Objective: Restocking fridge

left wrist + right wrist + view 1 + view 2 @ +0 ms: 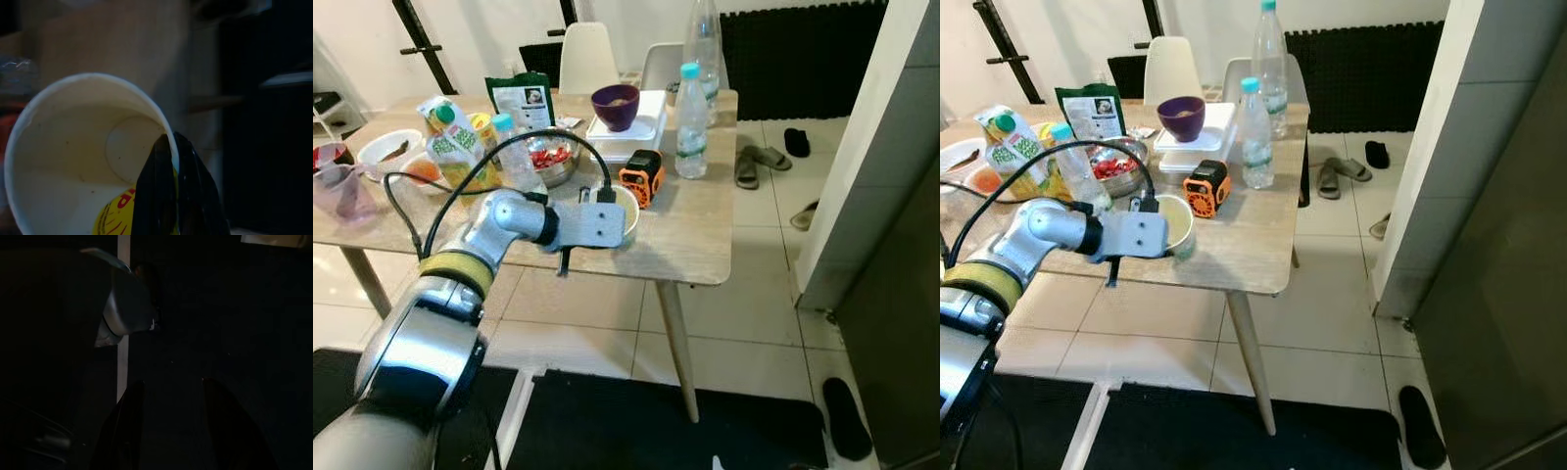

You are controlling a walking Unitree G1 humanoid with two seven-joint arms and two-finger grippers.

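Plainly, the left gripper (173, 147) is seen closed on the rim of a white paper cup with a yellow and red label (83, 166): in the left wrist view the two black fingers (156, 196) are pressed together over the cup wall, one inside and one outside. In the head views the cup (1175, 223) is found near the front edge of the light wooden table (695, 245), partly hidden behind the silver wrist block.

Just to the right of the cup, slightly farther back, an orange and black tape measure (642, 177) is set. Beyond it a clear plastic water bottle with a pale blue cap (691, 122) is stood upright, and behind that a taller clear bottle (704, 39). To the left of these a purple bowl (615, 106) is placed on a white lidded box (641, 132). A steel bowl holding red pieces (548, 159), a small clear bottle (516, 157), a green and yellow juice carton (458, 142) and a dark green pouch (521, 98) are grouped farther left.

The right gripper (168, 396) is shown in a very dark wrist view, its fingers apparently held apart over nothing.
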